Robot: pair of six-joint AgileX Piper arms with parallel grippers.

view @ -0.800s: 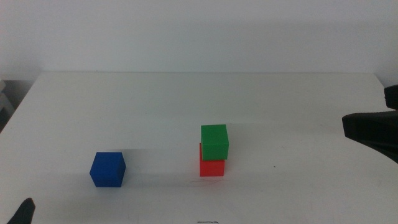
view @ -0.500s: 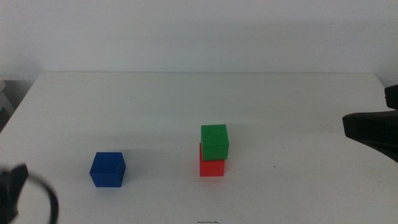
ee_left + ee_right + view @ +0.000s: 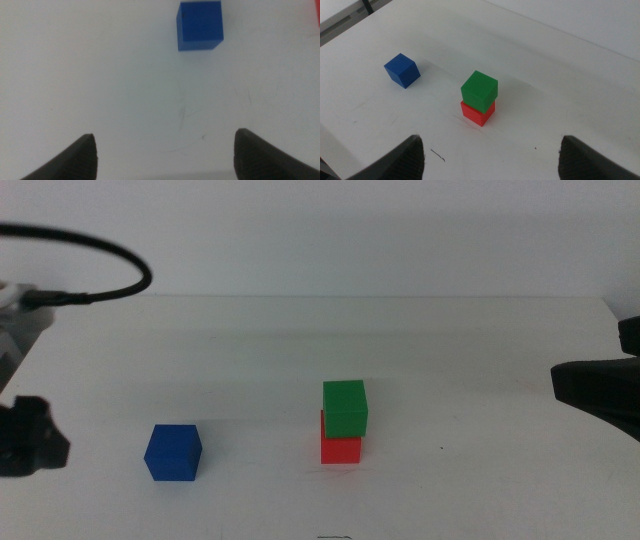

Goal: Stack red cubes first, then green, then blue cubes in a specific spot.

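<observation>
On the plain white tabletop (image 3: 300,340), a small matte green cube (image 3: 345,408) sits slightly askew atop a matte red cube (image 3: 340,449). A dark-blue cube (image 3: 173,452) lies well left of that stack. The left gripper (image 3: 162,152) hangs near the blue cube, jaws wide; the right gripper (image 3: 490,155), apparently wide too, waits right of the stack.

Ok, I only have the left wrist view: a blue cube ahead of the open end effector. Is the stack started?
Observer: Yes. The green cube sits on the red cube.
Operator: Where's that from the blue one?
Observer: In the middle view, the blue cube stands alone on the table, left of the stack and apart from it.
Operator: And the other arm?
Observer: The right end effector waits at the right edge, open, clear of the stack.
</observation>
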